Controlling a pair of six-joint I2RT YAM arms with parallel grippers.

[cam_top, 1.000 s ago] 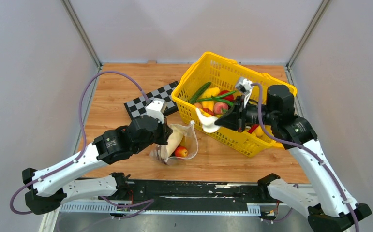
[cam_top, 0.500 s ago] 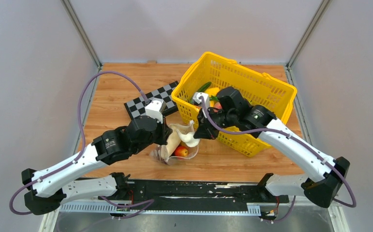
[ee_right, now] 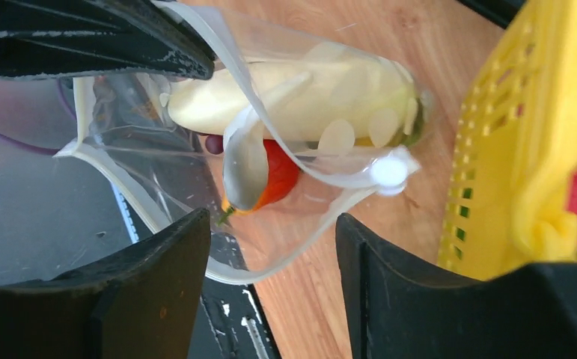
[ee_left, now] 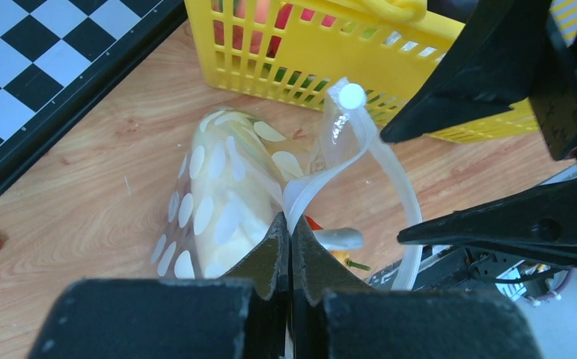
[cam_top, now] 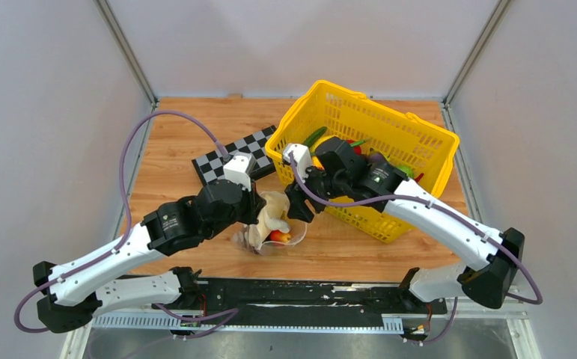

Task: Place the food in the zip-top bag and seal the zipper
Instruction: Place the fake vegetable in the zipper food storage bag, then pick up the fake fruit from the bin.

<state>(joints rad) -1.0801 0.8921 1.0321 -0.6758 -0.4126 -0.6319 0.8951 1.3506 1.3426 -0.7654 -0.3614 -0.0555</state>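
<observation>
Plastic bag (ee_left: 218, 187) pinched by left claw (ee_left: 290, 224), wrist-view only.

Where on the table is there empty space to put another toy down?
Bare table lies at the far left, between the wall and the checkerboard, and along the near edge in front of the yellow basket, right of the zip-top bag. The middle is crowded: the left claw, right claw, bag and basket meet there.

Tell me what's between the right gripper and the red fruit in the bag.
The white food piece, clear film and the mouth rim of the zip-top bag, in the right wrist view; the right gripper is open.
</observation>
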